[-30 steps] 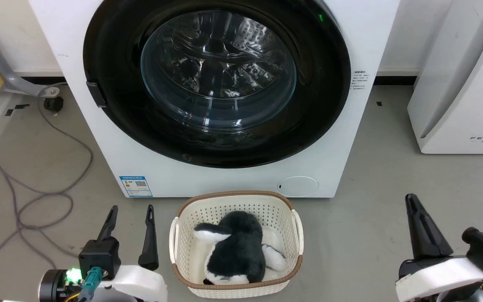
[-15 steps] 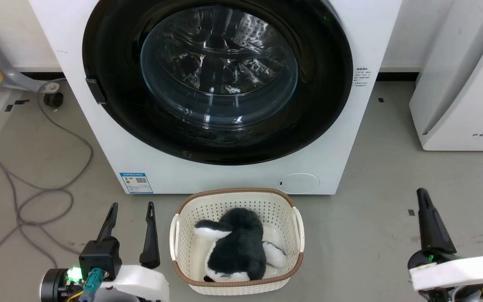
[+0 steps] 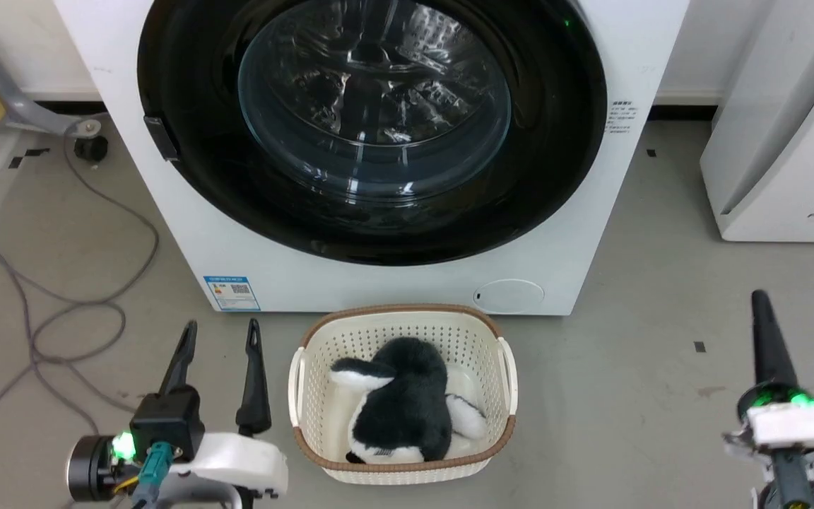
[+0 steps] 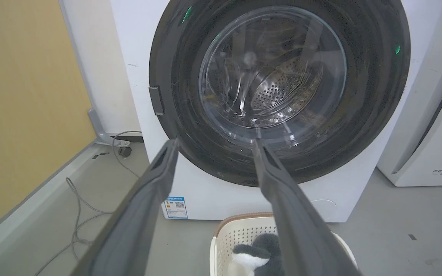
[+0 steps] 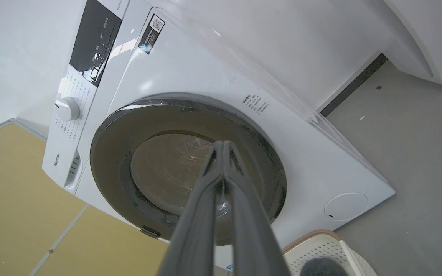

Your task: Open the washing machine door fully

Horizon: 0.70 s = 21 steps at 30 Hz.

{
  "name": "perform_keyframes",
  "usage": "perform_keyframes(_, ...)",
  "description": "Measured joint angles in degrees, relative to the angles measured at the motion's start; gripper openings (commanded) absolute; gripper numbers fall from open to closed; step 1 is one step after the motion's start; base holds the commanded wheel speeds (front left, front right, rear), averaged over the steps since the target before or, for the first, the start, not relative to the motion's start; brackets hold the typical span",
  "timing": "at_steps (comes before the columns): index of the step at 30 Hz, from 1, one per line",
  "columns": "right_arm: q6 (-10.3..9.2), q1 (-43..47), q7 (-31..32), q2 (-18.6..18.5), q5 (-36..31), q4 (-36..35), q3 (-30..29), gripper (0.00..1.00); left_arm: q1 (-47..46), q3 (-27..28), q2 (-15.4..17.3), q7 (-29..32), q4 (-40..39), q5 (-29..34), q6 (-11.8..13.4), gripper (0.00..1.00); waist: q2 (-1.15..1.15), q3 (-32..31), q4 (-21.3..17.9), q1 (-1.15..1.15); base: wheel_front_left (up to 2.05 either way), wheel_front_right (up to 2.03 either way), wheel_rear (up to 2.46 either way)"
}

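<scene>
Hisense washing machine point(image 5: 313, 153), FEELBIRD appliance point(image 4: 436, 126)

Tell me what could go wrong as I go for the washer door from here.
The basket sits right in front of the washing machine, under the washing machine door; a low reach may knock it.
The only hold I see is a small tab on the door's left edge; the open left claw could slip off the glossy black.
A loose cable lies on the floor to the left; the base could snag it.
</scene>
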Motion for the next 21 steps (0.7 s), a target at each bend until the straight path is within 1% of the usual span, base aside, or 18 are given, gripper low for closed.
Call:
perform_keyframes(11, 0.0, -7.8, 2.8, -0.4, 8.0, 5.2, -4.7, 0.0, -2.2, -0.3, 0.0, -1.4, -0.9, 0.0, 0.9, 1.0, 0.0, 3.0, 0.8, 0.0, 0.0, 0.0, 0.0)
perform_keyframes(21, 0.0, -16.9, 4.3, -3.0, 13.4, 10.6, -7.3, 0.0, -5.0, -0.8, 0.0, -2.6, -1.8, -0.1, 1.7, 1.0, 0.0, 7.0, 1.5, 0.0, 0.0, 0.0, 0.0)
